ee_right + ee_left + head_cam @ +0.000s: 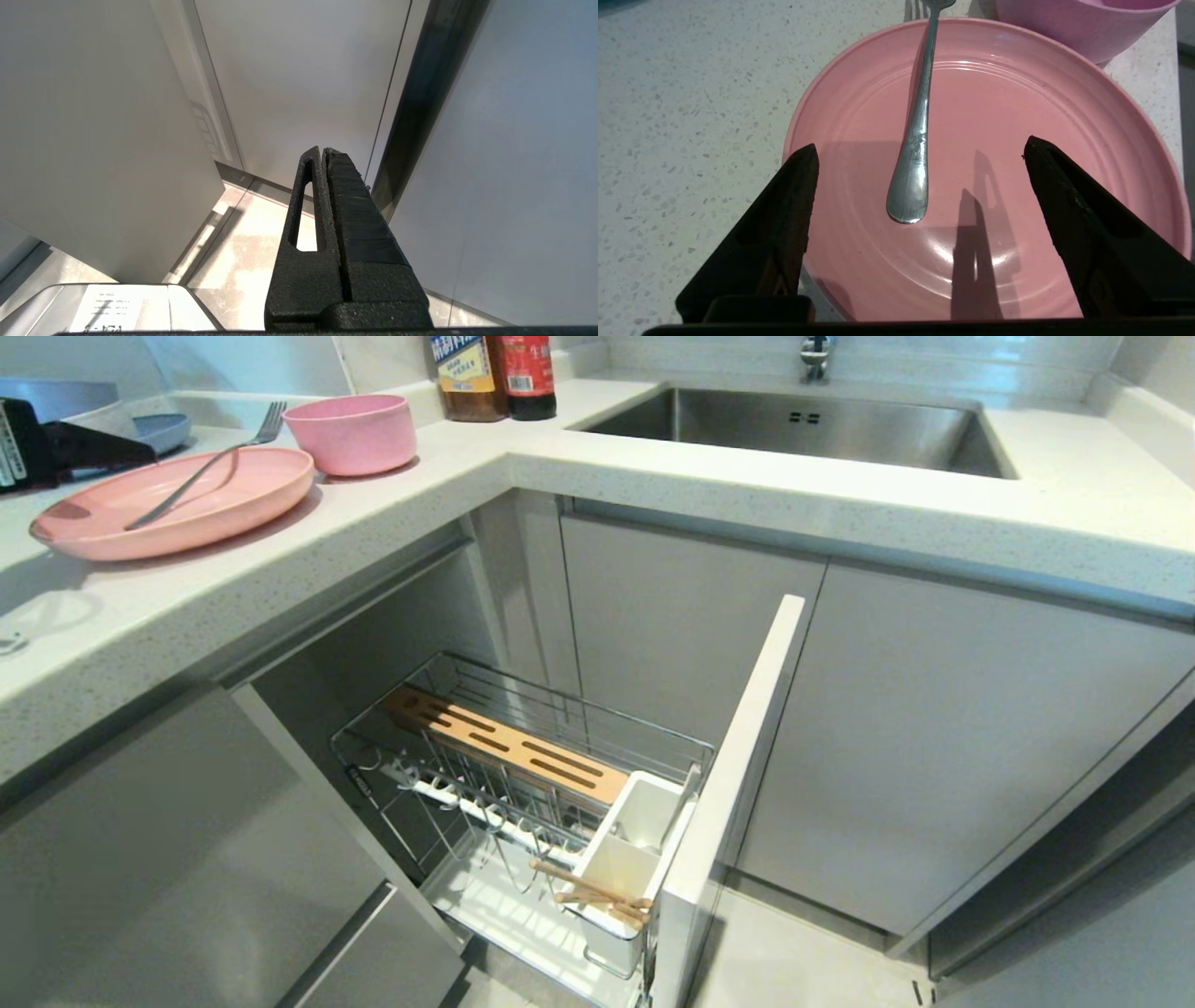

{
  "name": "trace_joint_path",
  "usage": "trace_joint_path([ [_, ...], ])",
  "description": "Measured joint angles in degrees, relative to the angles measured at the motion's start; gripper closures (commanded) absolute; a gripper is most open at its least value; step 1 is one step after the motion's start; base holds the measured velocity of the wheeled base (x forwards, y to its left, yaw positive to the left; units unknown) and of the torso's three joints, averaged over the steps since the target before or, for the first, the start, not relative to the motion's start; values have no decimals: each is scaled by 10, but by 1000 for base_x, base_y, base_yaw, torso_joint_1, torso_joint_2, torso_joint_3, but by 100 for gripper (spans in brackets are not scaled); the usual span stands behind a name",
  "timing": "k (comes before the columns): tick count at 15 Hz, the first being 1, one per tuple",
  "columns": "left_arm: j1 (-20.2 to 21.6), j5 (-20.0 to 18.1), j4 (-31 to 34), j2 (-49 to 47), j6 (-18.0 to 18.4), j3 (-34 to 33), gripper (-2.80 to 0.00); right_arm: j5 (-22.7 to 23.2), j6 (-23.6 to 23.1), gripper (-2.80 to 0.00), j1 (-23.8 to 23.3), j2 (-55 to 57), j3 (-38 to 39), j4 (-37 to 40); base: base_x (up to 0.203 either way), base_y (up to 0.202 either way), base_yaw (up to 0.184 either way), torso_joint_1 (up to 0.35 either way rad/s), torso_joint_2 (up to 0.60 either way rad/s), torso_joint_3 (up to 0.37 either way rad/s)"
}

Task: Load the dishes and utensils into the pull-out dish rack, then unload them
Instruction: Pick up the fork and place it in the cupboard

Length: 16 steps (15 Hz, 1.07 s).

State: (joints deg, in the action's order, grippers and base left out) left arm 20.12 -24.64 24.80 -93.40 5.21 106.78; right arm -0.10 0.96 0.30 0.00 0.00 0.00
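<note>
On the counter (392,523), at the robot's left: pink plate (233,509) with silver fork (201,471) lying across it, handle end resting inside, tines past the far rim beside the pink bowl (353,432). Above the plate's near edge: left gripper (920,154), released and spread wide, fork handle between the fingers yet touching neither. Below, pulled out of the cabinet: dish rack (523,775), wooden chopsticks (593,891) leaning in its white utensil cup (635,845). Down by the cabinet fronts near the floor: right gripper (322,151), clenched on nothing.
</note>
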Motion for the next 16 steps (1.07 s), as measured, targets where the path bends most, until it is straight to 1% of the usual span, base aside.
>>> trace_joint_path([
  [9,-16,1,-18,-28,2,2,-280,0,0,0,0,0,0,0,0,0,0,0,0,0],
  [12,-22,1,-17,-33,17,3,-280,0,0,0,0,0,0,0,0,0,0,0,0,0],
  [16,-22,1,-16,-37,20,2,-280,0,0,0,0,0,0,0,0,0,0,0,0,0],
])
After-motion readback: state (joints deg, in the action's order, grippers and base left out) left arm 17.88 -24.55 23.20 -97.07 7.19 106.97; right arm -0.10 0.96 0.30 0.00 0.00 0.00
